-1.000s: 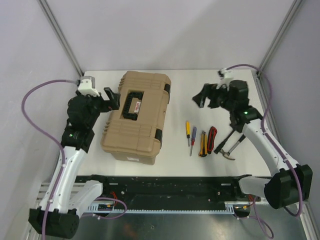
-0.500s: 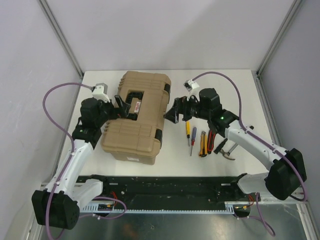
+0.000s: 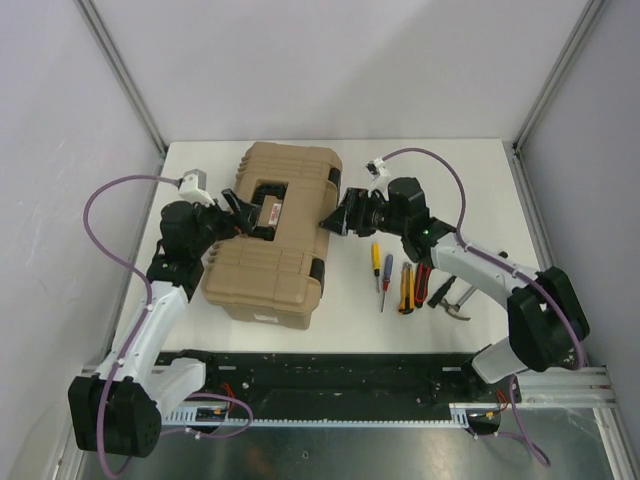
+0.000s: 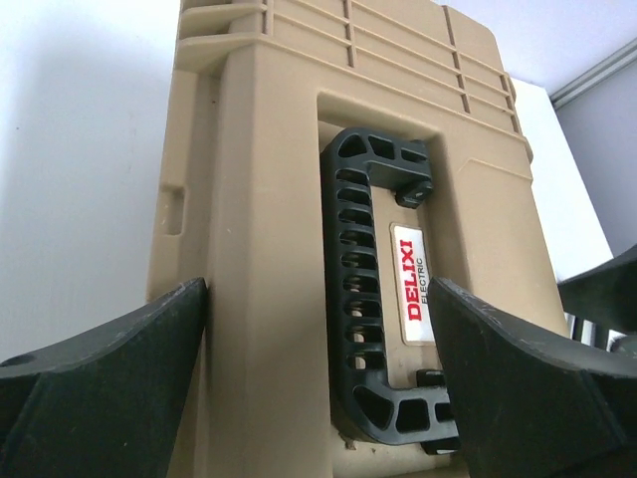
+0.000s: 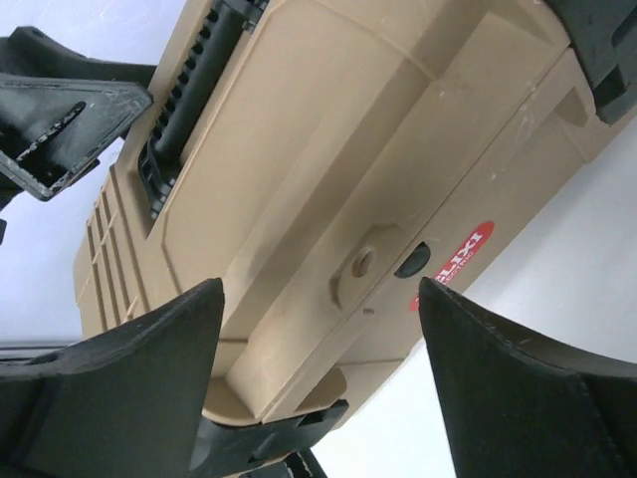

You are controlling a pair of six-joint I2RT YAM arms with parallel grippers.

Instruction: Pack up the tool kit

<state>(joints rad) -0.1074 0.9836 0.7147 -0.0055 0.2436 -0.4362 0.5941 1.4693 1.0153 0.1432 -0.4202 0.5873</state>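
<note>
Tan case [image 3: 268, 255] between left hand [image 3: 241, 208] and right hand [image 3: 336, 216]

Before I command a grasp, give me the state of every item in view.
Case, closed, flat on table.
Handle, folded down.
Latches, down.
Left fingers, open, straddling handle.
Right fingers, open, beside case.
Screwdrivers, knife, pliers, hammers, loose on table, unpacked.

White table [image 3: 490, 170] in middle. Pale grey walls [image 3: 340, 60] far, left, right. Metal posts [image 3: 122, 75] in far corners. Soft even light.
</note>
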